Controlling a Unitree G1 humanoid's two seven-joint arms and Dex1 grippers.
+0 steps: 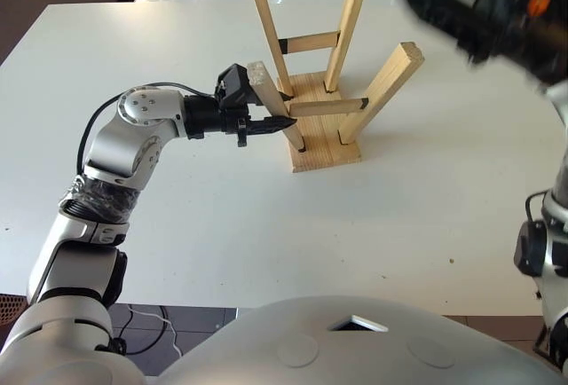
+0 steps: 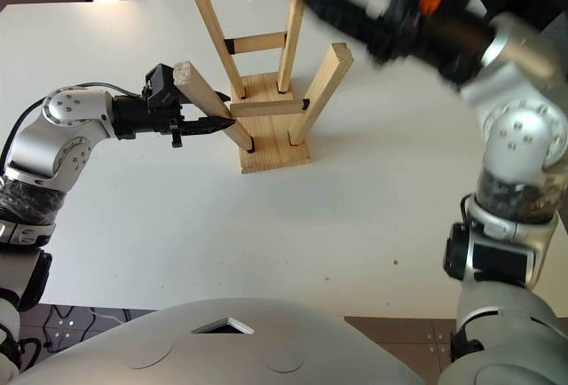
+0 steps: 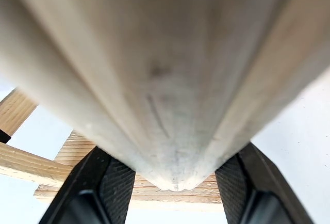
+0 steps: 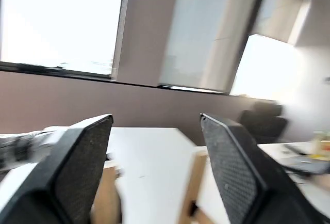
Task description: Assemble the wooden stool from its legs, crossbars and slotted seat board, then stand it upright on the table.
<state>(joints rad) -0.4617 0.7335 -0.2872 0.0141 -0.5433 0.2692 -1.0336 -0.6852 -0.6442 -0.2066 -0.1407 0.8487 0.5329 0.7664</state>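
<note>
Left eye view: my left tool (image 1: 286,123) clamps the upturned stool's (image 1: 324,153) nearest leg (image 1: 269,90); open desk (image 1: 266,225) lies all round the stool.

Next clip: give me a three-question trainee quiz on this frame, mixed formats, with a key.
1. True or false: the stool stands upright on its legs.
2. Which stool part does the left gripper grip?
3. The right gripper is: A) open and empty; B) shut on a crossbar; C) resting on the table.
Key: 1. False; it rests on its seat board, legs pointing up. 2. A leg, the one nearest that arm. 3. A.
</note>
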